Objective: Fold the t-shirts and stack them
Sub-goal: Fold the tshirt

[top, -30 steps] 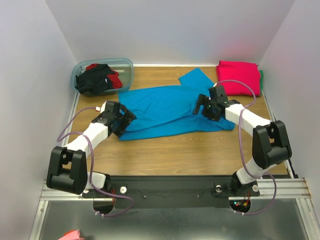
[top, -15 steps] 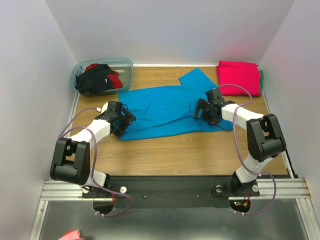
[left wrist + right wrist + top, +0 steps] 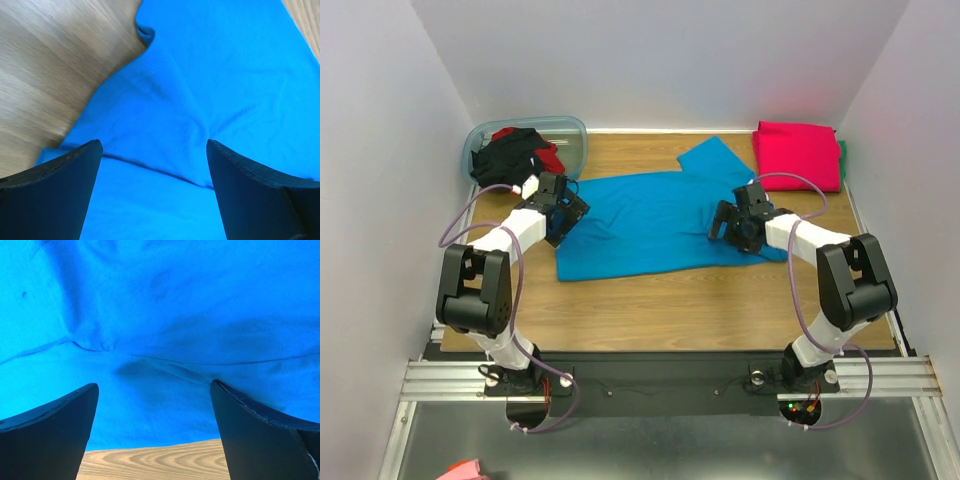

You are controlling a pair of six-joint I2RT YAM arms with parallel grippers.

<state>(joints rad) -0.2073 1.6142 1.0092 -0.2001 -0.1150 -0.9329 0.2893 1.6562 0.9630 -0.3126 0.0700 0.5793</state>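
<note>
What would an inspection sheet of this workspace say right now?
Surface: wooden table, bare at the front.
Job's things: turquoise shirt spread out mid-table; pink shirt folded at the far right corner; black shirt and red shirt bundled in the tub.
Clutter: translucent tub, far left corner.
Hands: left hand open over the turquoise shirt's left edge; right hand open over its right side; both empty.
Cables: purple cables loop beside each arm.
Surroundings: white walls; metal rail in front.

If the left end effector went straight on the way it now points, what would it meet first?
Most likely the turquoise-blue t-shirt: the open left end effector faces its cloth with nothing between, though the gap is hard to judge.
</note>
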